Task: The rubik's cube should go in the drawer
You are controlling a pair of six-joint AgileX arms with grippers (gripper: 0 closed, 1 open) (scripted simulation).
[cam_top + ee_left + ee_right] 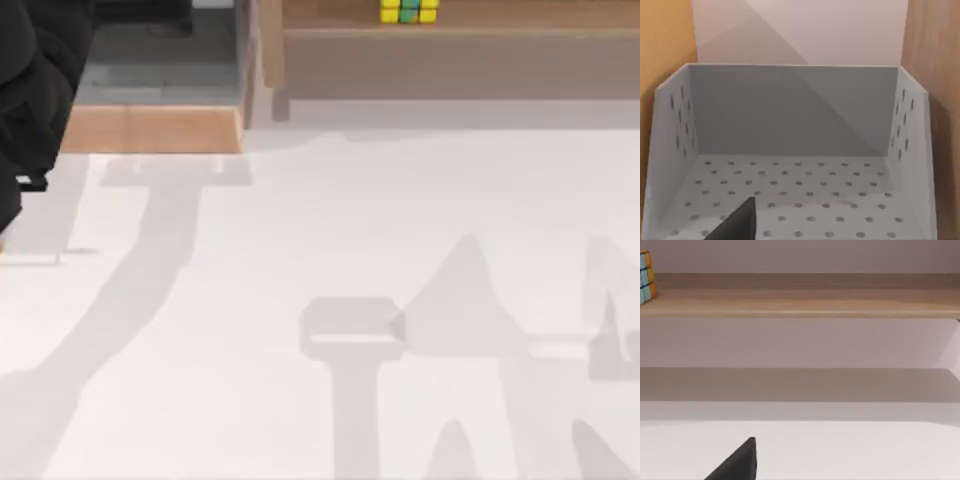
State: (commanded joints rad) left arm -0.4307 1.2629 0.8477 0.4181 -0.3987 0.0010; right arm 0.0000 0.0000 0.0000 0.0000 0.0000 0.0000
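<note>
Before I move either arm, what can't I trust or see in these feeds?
- Rubik's cube: cut by the top view's upper edge on the shelf; by the frame edge in the right wrist view.
- Drawer: its front lies outside the left wrist view.
- Left gripper, right gripper: one dark tip each; finger state unreadable.

Rendered simulation, blank white table (300, 250), plain wooden shelf (450, 50)

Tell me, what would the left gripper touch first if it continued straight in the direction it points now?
Probably the grey perforated floor of the box-like wooden-sided drawer, or its grey back wall: the left wrist view looks straight into the open interior, which holds nothing. Depth is unclear, so which surface comes first is uncertain.
</note>
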